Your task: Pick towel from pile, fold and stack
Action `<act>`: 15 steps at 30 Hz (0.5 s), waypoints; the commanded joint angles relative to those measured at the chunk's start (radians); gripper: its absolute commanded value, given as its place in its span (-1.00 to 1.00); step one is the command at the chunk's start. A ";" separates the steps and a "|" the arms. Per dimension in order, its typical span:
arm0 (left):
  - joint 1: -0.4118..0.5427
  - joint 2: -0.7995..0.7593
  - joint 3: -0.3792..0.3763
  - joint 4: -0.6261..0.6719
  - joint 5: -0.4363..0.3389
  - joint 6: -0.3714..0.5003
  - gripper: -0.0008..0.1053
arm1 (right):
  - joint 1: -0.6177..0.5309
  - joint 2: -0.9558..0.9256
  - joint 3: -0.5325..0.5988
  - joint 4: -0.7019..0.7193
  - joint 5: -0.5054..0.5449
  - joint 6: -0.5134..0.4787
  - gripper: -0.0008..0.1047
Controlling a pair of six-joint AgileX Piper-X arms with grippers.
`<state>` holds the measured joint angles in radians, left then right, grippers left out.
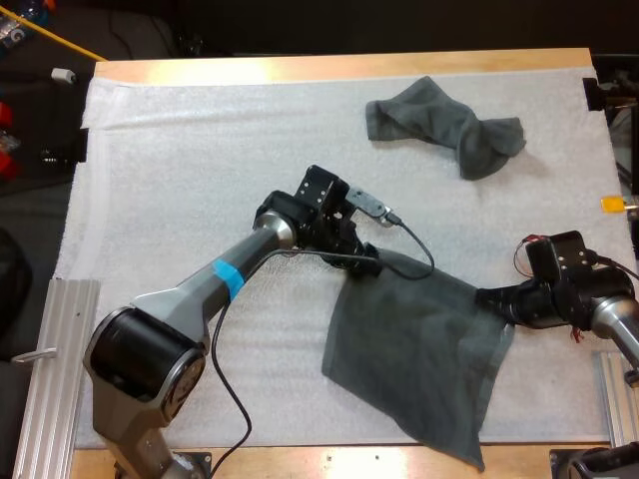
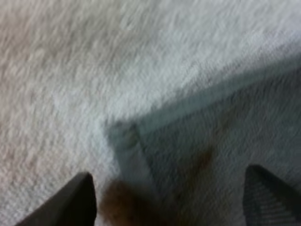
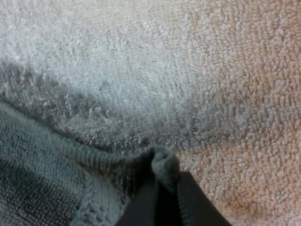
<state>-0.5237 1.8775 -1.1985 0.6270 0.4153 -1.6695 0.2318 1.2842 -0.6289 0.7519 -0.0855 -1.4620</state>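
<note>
**Fig.** Corner grasp ahead of the fold, near to far.

Nearest: towel (image 1: 414,364), spread almost flat on the mat (image 1: 180,180) at the near-right part of the desk (image 1: 329,68). One corner reaches close to the mat's front edge.

R claw (image 1: 487,297) is at the towel's far-right corner. Its tips are together, clamped on a small bunch of hem, w/ bare mat beyond (R wrist view).

L claw (image 1: 365,257) is at the far-left corner. Its fingers (image 2: 77,200) stand apart, one over bare mat and the other over cloth. The hemmed corner lies betw. them, not yet gripped.

Farthest: crumpled towel (image 1: 444,125), well apart at the mat's far right, i.e. the pile, w/ neither claw at it.

Step in hand (judged): take the 2nd corner, then fold. To do it well:
- Lower the L claw until its tips press into the mat.
- Centre it on the corner, then close so both hem edges are caught, not one alone.
- Match the depth of R's bite, since uneven bites would prob. skew the fold.
- Lift both corners together at equal height, w/ the far edge taut but not stretched.
- Carry that edge toward the near edge and lay it down w/ hems aligned.

Risk: thin cloth on a nubby mat may slip free as the claw closes, or the tips may snag the mat.
</note>
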 commanded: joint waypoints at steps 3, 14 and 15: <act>-0.008 0.007 -0.021 0.005 0.037 -0.044 0.09 | -0.003 -0.006 0.003 0.015 -0.001 -0.008 -0.99; -0.027 0.048 -0.052 0.090 0.033 -0.053 0.08 | -0.003 -0.006 0.003 0.026 -0.003 0.001 -0.99; -0.035 0.050 -0.056 0.094 0.030 -0.053 0.04 | -0.003 -0.006 0.003 0.033 -0.003 0.001 -0.99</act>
<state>-0.5470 1.9264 -1.2490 0.7077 0.4430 -1.7172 0.2318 1.2842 -0.6289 0.7671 -0.0855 -1.4592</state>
